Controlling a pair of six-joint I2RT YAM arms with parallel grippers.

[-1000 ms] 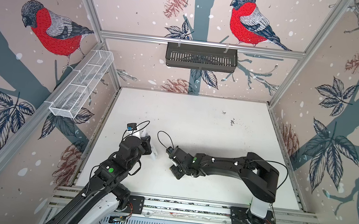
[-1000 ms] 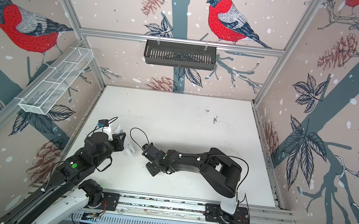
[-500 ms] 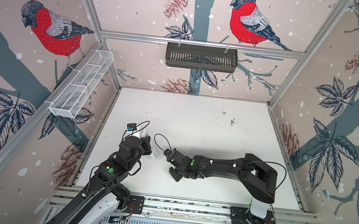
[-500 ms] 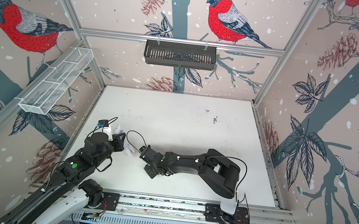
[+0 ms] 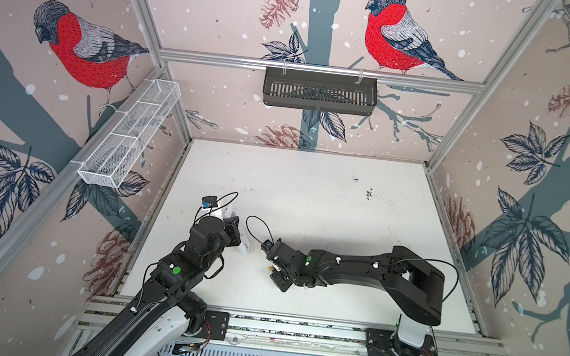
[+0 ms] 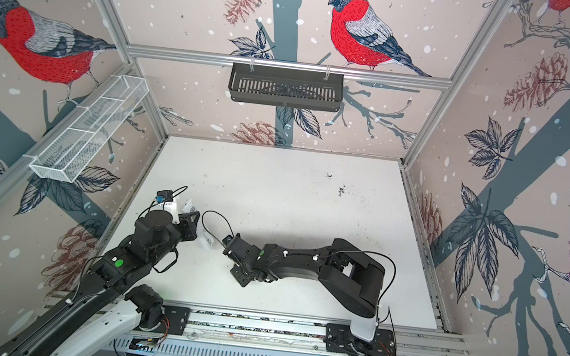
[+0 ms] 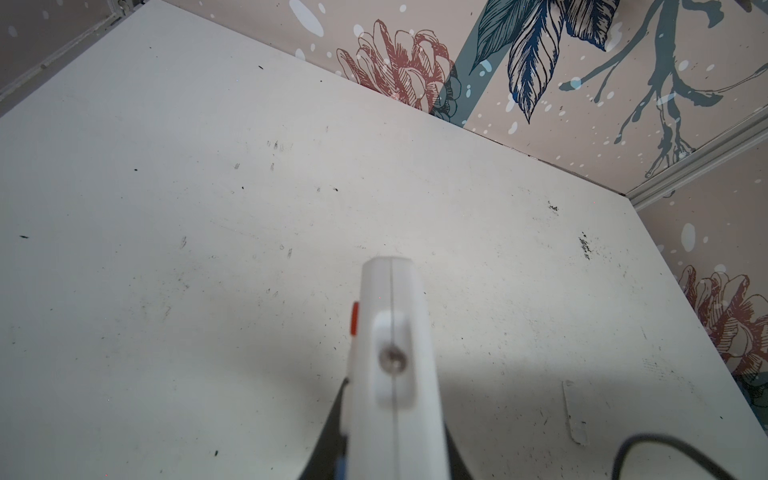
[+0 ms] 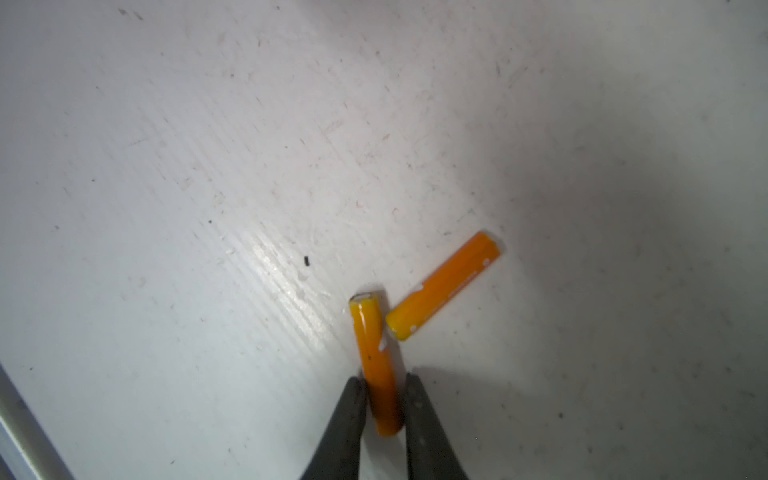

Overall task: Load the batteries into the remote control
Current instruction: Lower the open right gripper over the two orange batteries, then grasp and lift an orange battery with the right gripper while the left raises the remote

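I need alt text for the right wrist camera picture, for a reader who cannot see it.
The right gripper pinches one orange battery lying on the white table. A second battery lies beside it at an angle, one end touching or nearly touching the first.

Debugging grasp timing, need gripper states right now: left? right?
left gripper: closed, holding the remote control.
right gripper: closed on one battery.
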